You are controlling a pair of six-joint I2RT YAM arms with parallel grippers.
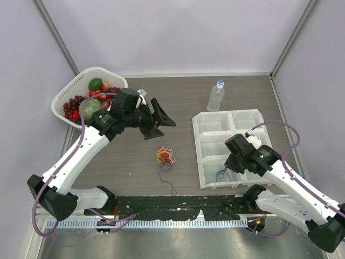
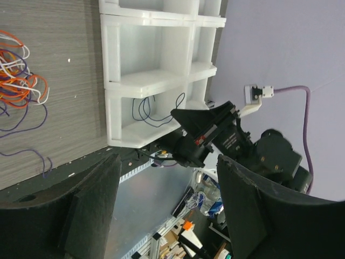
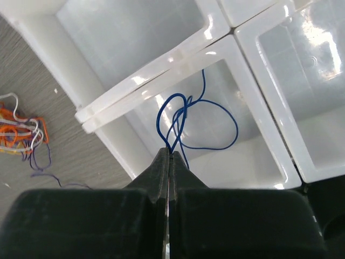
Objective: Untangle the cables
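As far as I can tell, done: one blue cable (image 3: 183,121) is apart from the pile, in the tray's (image 1: 200,162) near left box.
Left to do: the cable pile (image 1: 166,155) on the table.
Right gripper (image 3: 168,156): pinching the blue cable.
Left gripper (image 1: 166,128): wide apart, holding nothing.
Pointing: its loops curl out from my fingertips.

Fruit basket (image 1: 67,90), bottle (image 1: 215,97) (upright) and compartment tray (image 1: 212,127) share the table (image 1: 135,162).

Grey wood-grain tabletop (image 1: 183,105); pale lavender walls (image 1: 178,32) on three sides; metal corner posts (image 1: 291,38); even light.
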